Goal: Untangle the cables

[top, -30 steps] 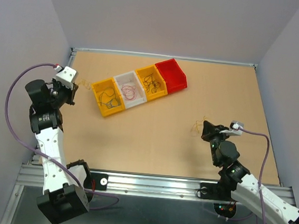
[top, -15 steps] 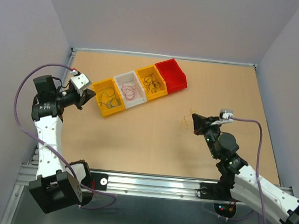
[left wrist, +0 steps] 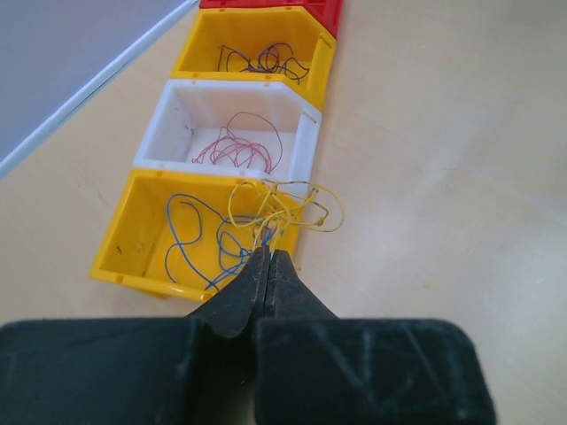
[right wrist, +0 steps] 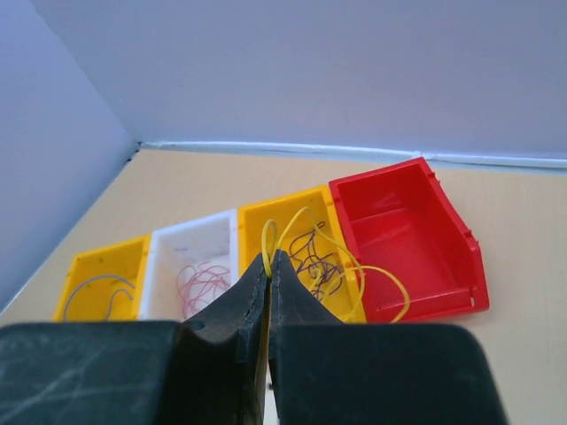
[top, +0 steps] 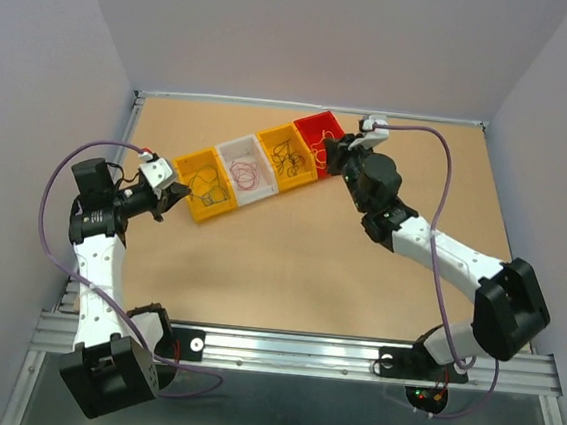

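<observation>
**Inspector:** Left end effector (left wrist: 268, 258), condition?

**Observer:** Fingers pressed together, pinching a tuft of thin yellow curly wires (left wrist: 285, 202). The tuft hangs over the near wall of the end yellow plastic bin (left wrist: 133, 261), which already contains thin blue wires (left wrist: 226, 251).

**Inspector:** Right end effector (right wrist: 268, 257)?

**Observer:** Also closed, gripping a loop of thin yellow wire (right wrist: 376, 268). It is held above the bin row, roughly over the divide between the second yellow plastic bin (right wrist: 252, 217), which holds dark wires (right wrist: 310, 252), and the red plastic bin (right wrist: 416, 221). I see nothing in the red one.

**Inspector:** What has just changed?

**Observer:** A second ago the right arm sat low over the near right of the brown tabletop (top: 289, 263) with wire at its tip. It has since swung across to the far end of the row. The left arm has come in from the tabletop's left edge to its bin.

**Inspector:** Bearing on the task?

**Observer:** In my judgement, the two held strands are already free of each other, so both arms are at the delivery stage. What remains is opening over the right compartment. The white plastic bin (left wrist: 306, 146) holds only the pink wires (left wrist: 239, 146).

**Inspector:** Risk?

**Observer:** Springy wire may catch on a bin rim or cling to the fingers on release.
</observation>
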Available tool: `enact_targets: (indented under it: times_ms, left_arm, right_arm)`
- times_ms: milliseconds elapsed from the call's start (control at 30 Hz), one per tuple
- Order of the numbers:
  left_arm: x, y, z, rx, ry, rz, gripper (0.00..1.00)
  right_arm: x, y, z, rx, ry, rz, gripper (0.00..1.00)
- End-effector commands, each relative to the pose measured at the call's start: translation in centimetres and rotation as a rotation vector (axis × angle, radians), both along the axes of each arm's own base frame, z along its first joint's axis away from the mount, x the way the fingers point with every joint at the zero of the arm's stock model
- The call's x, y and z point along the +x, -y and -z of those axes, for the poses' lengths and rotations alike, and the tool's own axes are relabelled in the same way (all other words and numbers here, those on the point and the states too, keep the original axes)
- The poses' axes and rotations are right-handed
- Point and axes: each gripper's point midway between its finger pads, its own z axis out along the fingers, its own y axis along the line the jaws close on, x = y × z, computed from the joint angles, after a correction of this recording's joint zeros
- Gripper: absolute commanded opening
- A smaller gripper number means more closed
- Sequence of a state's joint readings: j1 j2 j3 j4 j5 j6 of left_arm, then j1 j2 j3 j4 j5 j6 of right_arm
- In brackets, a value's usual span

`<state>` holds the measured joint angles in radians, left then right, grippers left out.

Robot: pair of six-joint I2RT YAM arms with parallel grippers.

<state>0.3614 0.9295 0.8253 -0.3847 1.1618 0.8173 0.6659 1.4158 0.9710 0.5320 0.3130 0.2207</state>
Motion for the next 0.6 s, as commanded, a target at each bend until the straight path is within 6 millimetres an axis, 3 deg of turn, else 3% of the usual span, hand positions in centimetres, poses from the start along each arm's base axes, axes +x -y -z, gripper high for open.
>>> enact_targets:
  times_ms: [0, 133, 167, 200, 400, 567]
  left_arm:
    - [-0.1, 1.0, -0.7, -0.029, 0.056, 0.068, 0.0]
    - [0.4, 1.0, 0.1, -0.048, 0.024, 0.076, 0.0]
    - [0.4, 1.1, 0.3, -0.052, 0.016, 0.08, 0.0]
    - [0.5, 1.2, 0.3, -0.051, 0.015, 0.082, 0.0]
    - [1.2, 1.8, 1.0, -0.048, -0.021, 0.078, 0.0]
    - [1.7, 2.3, 1.3, -0.023, -0.016, 0.05, 0.0]
  right_arm:
    - [3.6, 0.1, -4.1, 0.034, 0.083, 0.055, 0.01]
    - [7.1, 0.6, -3.2, 0.057, 0.059, 0.066, 0.01]
    - [7.7, 0.6, -3.9, 0.07, 0.07, 0.06, 0.01]
    - [8.9, 0.9, -2.7, 0.069, 0.046, 0.055, 0.01]
    - [12.7, 1.3, -0.7, 0.086, -0.008, 0.04, 0.01]
    - [15.0, -0.1, 2.1, 0.087, -0.065, -0.013, 0.01]
